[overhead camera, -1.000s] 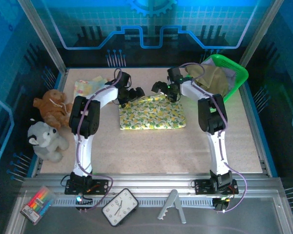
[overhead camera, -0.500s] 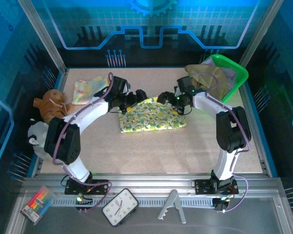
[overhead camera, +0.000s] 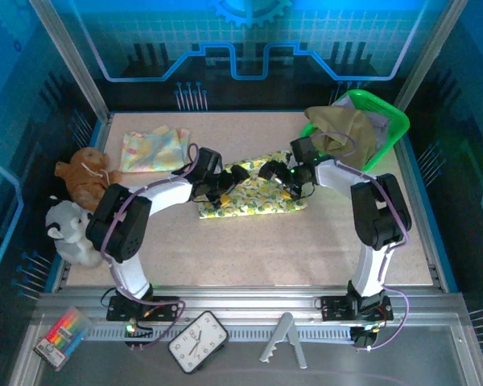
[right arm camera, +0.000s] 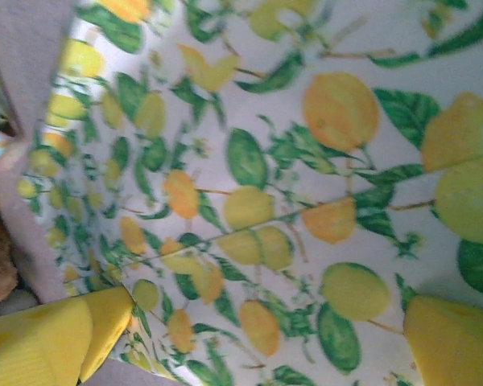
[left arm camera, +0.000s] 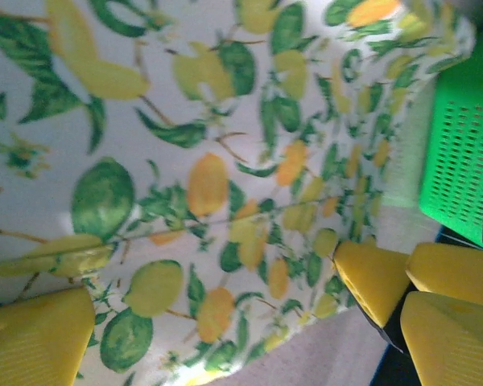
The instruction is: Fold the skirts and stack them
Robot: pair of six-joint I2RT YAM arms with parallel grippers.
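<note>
Yellow lemon-print skirt (overhead camera: 258,201), top view: you find it flat on the table (overhead camera: 225,249), left gripper (overhead camera: 229,175) and right gripper (overhead camera: 272,171) both wide above its far half. Left wrist: yellow fingers (left arm camera: 32,342) straddle the print. Right wrist: fingers (right arm camera: 455,346) likewise spread.

Lemon-print skirt (overhead camera: 253,201) lies flat mid-table (olive skirt (overhead camera: 342,129) heaped far right).

Two white arms with black joints rise from their bases at the near table edge. Each bends at a raised elbow, then angles inward and down toward the table's middle. The left gripper (overhead camera: 229,175) points right and the right gripper (overhead camera: 270,171) points left, tips close together but apart. Both sit low with jaws spread wide, their yellow fingertips (left arm camera: 36,338) far apart.
</note>
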